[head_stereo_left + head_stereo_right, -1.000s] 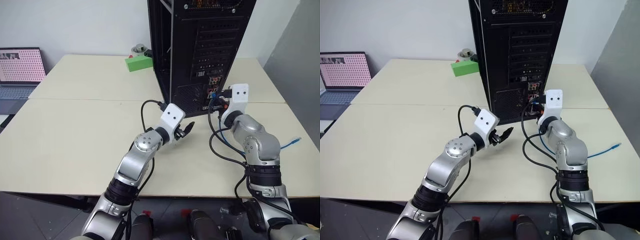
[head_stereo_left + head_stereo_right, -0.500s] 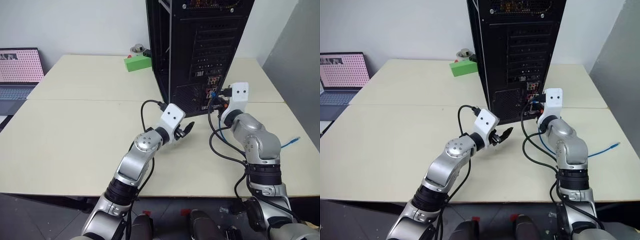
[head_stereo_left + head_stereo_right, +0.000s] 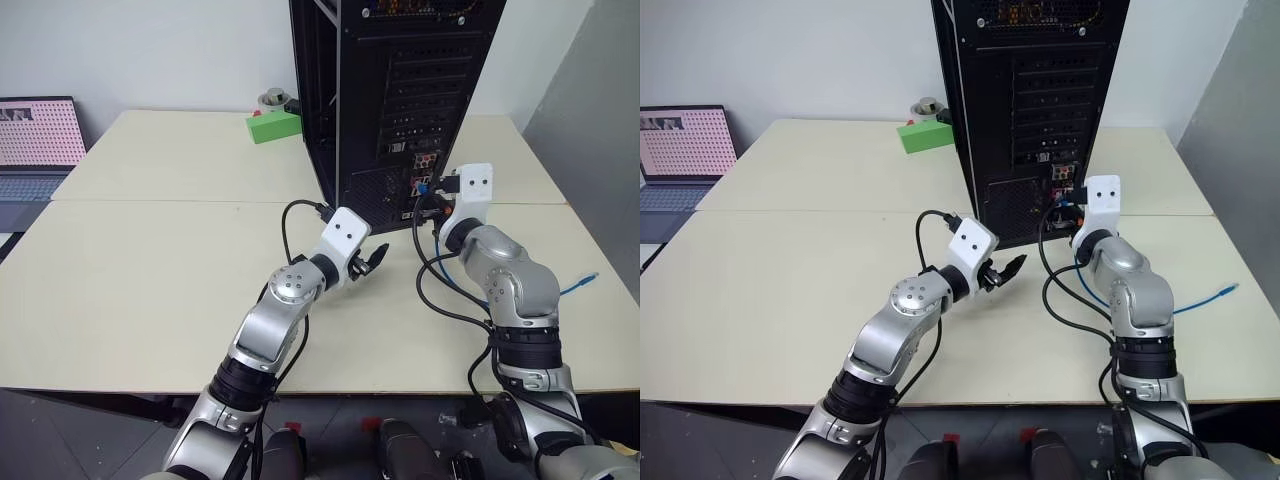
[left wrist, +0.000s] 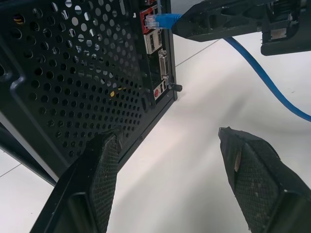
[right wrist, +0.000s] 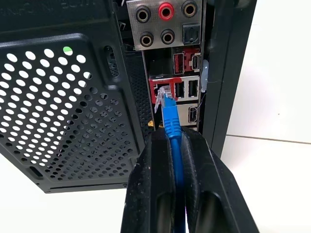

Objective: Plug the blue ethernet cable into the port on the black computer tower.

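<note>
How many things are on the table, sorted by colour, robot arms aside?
Black: 1, the black computer tower
Blue: 1, the blue ethernet cable
Green: 1, a block
Grey: 1, a small round thing behind the block
Total: 4

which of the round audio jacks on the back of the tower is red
The top-row middle audio jack on the black computer tower; its ring is bright red, while the four others beside and below it are dark.

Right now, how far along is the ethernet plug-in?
Done: the right hand is shut on the blue ethernet cable just behind its plug. In hand: the plug tip sits at the port on the black computer tower, apparently not fully seated. Left: push home, release.
</note>
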### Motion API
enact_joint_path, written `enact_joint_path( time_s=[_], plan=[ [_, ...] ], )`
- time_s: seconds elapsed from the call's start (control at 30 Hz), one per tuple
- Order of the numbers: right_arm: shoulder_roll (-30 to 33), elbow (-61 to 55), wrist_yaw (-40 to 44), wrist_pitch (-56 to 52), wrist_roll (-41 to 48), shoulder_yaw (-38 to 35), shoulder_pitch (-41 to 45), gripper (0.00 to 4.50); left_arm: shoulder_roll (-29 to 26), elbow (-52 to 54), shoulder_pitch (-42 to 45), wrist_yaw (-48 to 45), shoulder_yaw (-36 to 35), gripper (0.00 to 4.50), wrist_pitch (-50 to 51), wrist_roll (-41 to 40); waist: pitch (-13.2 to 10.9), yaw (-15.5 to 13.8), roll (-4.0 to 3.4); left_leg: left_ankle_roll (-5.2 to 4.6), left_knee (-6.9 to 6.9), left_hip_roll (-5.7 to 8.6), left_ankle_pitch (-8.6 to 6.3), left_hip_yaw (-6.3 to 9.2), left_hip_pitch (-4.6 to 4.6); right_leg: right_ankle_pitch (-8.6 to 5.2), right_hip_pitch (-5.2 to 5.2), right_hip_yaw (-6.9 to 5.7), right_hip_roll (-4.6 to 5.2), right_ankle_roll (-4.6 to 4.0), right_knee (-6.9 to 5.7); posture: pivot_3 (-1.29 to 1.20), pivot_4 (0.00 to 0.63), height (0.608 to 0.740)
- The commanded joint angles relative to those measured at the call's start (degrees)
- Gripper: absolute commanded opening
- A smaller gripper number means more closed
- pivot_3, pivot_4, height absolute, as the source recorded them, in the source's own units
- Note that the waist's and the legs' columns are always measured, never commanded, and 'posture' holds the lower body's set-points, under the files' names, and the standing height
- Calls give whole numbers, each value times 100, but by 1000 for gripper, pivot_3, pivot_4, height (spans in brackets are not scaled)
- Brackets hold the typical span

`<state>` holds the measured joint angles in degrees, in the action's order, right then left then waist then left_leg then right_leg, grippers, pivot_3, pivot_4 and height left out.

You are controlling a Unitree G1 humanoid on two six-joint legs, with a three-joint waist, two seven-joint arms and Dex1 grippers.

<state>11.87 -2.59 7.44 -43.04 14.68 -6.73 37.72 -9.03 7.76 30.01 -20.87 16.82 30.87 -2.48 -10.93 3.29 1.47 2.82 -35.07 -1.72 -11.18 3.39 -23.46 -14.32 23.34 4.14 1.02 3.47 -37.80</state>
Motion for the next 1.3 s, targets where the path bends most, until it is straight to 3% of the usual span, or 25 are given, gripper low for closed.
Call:
enact_joint_path(
  time_s=[0.03,0.87,1.3],
  plan=[
    [-78,-201,-70,86,10,-17,218,0,26,181,29,-22,-37,3344,-77,30,0,2,0,0,0,0,0,0,0,0,0,0,0,0,0,0,150,740],
    [-542,-121,-425,-197,449,-516,544,0,22,186,-8,-80,-21,3344,-66,46,-1,113,-2,0,2,0,0,1,-3,0,6,1,-1,0,-2,0,150,740],
    [-518,-95,-453,-124,244,-292,564,0,37,169,-11,-100,-9,3344,-81,93,-2,112,-3,0,3,0,0,0,-39,1,39,2,0,0,-1,0,150,740]
  ],
)
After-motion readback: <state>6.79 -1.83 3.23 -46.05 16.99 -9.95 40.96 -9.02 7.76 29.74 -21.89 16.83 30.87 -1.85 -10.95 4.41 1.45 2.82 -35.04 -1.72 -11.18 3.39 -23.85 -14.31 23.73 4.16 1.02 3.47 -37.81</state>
